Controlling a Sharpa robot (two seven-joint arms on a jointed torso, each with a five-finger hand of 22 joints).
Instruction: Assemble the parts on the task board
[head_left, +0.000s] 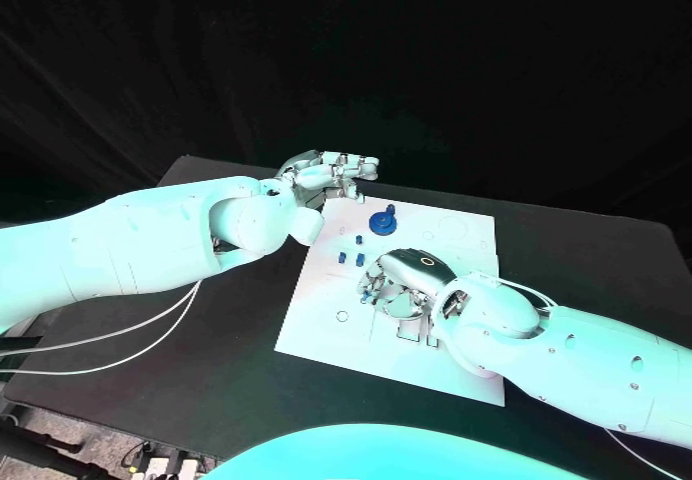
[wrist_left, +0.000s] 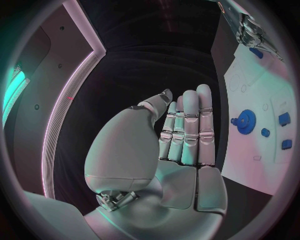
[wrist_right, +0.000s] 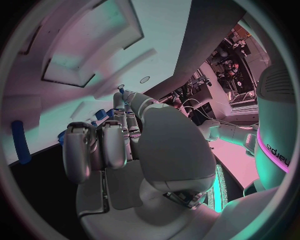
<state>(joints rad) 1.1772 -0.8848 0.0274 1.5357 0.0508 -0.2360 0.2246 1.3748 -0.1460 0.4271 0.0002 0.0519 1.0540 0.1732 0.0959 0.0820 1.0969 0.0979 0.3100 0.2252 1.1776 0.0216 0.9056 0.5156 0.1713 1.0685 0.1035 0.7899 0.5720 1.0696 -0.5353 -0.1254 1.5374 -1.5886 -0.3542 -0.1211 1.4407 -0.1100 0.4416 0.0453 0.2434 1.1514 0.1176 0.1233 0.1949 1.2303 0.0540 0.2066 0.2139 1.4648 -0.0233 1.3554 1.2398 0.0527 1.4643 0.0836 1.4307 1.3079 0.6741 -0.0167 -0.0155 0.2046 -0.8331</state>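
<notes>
White task board (head_left: 462, 290) lay at the middle of the black table (head_left: 188, 380). A blue gear-like part (head_left: 384, 221) stood near its far edge, with smaller blue parts (head_left: 351, 258) just beside it toward the board's centre. The left hand (head_left: 329, 172) hovered at the board's far corner, fingers (wrist_left: 187, 125) straight, side by side, holding nothing. The right hand (head_left: 402, 283) rested over the board's centre, fingers (wrist_right: 94, 145) curled downward; whether they clamped a part could not be told.

Right hand (wrist_right: 134, 150) over task board (wrist_right: 94, 45); fingers (wrist_right: 78, 150) curled; blue parts (wrist_right: 20, 141) beside.
</notes>
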